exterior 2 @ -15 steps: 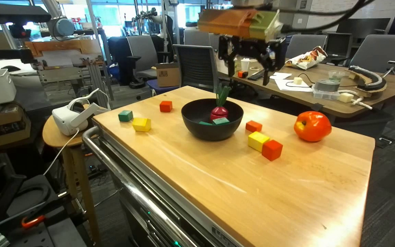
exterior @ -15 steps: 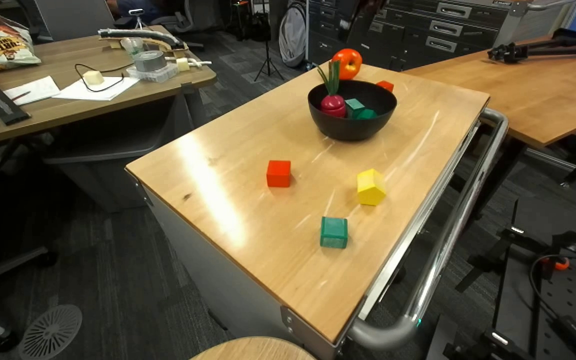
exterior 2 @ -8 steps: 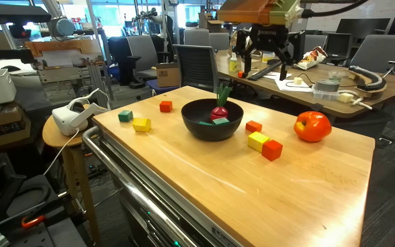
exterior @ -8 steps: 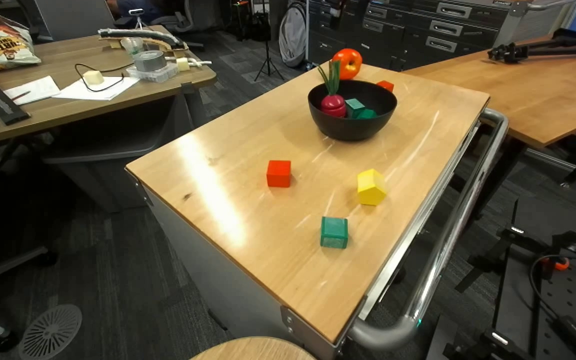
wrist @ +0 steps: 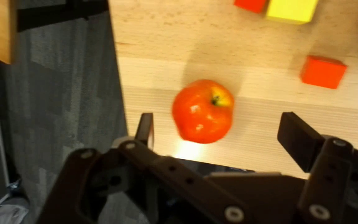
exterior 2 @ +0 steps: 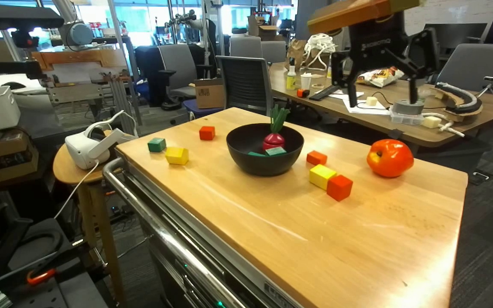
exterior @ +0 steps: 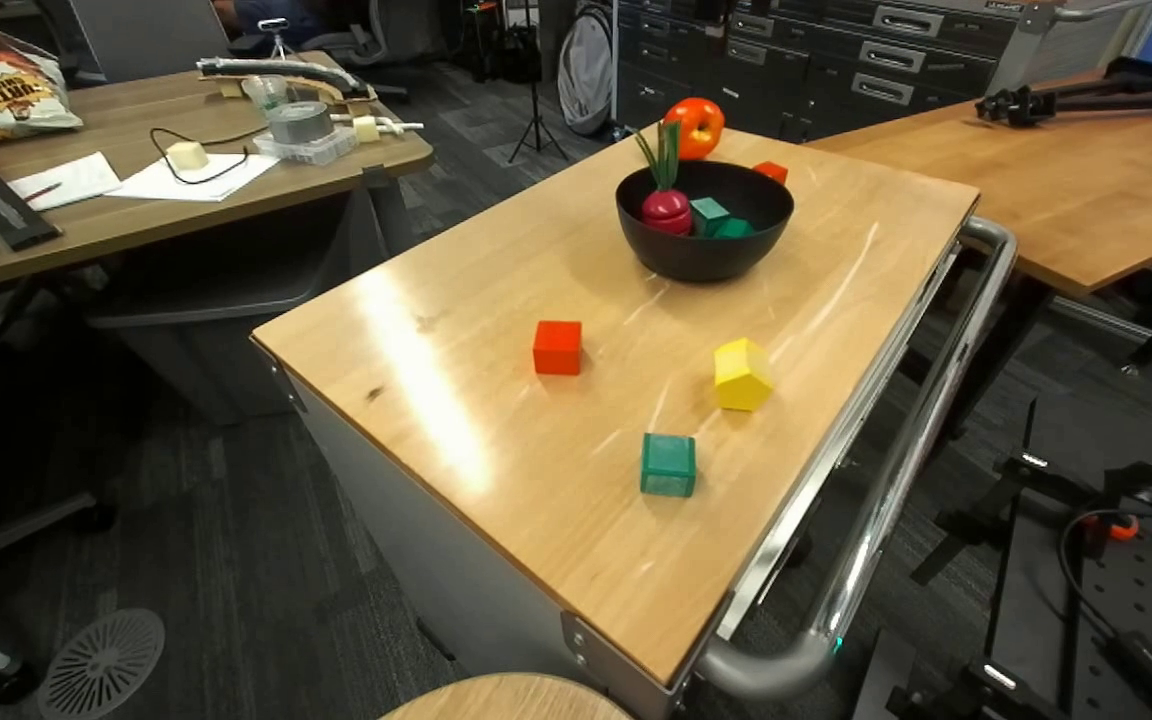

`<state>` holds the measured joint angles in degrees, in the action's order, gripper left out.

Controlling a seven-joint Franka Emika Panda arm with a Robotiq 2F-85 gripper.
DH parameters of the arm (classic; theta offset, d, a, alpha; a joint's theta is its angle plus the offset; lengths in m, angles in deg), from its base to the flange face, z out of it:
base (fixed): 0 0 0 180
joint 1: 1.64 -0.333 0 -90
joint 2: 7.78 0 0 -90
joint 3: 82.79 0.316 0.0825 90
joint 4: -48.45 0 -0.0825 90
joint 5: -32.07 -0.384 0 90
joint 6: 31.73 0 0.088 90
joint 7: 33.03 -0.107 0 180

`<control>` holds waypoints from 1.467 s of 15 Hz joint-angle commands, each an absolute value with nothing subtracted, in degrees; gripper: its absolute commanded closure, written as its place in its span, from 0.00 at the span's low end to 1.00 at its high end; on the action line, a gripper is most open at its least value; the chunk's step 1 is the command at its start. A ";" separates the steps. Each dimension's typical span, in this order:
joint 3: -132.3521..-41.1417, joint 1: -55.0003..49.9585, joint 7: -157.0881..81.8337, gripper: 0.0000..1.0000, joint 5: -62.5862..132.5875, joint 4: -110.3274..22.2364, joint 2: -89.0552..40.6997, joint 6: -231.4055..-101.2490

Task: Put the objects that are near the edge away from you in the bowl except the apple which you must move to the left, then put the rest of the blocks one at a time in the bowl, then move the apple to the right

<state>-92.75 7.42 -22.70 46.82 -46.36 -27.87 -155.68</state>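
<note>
My gripper [exterior 2: 382,100] hangs open high over the table's far part. In the wrist view the round red-orange apple [wrist: 203,112] appears between the spread fingers of the gripper [wrist: 216,127], lying below on the table and untouched. The black bowl [exterior 2: 265,164] holds the dark red toy fruit [exterior: 666,212] with its green stalk and green cubes [exterior: 709,213]. A red-orange block [exterior: 558,348], a yellow block [exterior: 741,375] and a green block [exterior: 669,465] stand on one side of the bowl. Between bowl and apple lie an orange-red block [exterior 2: 316,157], a yellow block [exterior 2: 322,176] and a red block [exterior 2: 339,187].
The wooden table top [exterior 2: 238,222] has a metal handle bar [exterior 2: 165,231] along one side. The apple sits close to the table's edge in the wrist view. Another desk [exterior 2: 417,128] with a bag of chips and tape stands behind, apart from this table.
In an exterior view my gripper has moved right, from above the bowl's side toward above the apple, staying open. The bowl, apple and blocks have not moved.
</note>
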 commanded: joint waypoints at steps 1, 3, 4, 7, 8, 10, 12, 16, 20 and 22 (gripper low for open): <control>-95.52 8.02 -30.14 0.00 49.59 -33.27 -37.03 -149.07; -95.21 8.68 -33.78 0.00 46.10 -28.93 -39.81 -143.86; -94.84 8.96 -30.50 0.00 48.30 -36.43 -35.46 -149.16; -94.80 9.03 -32.93 0.00 47.24 -31.90 -38.89 -145.96; -94.77 8.98 -33.18 0.00 47.19 -31.47 -39.15 -145.65; -94.11 9.69 -34.16 0.00 44.35 -30.38 -39.29 -143.66; -92.41 11.56 -33.76 0.00 37.50 -29.03 -39.40 -140.20; -94.56 10.67 -45.18 0.00 34.73 -26.86 -41.52 -139.03; -95.64 9.68 -57.01 0.00 34.98 -24.15 -44.12 -142.25; -94.88 10.21 -53.98 0.00 35.60 -27.05 -42.58 -142.14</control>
<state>-94.39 10.47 -54.33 35.95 -27.43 -42.40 -142.42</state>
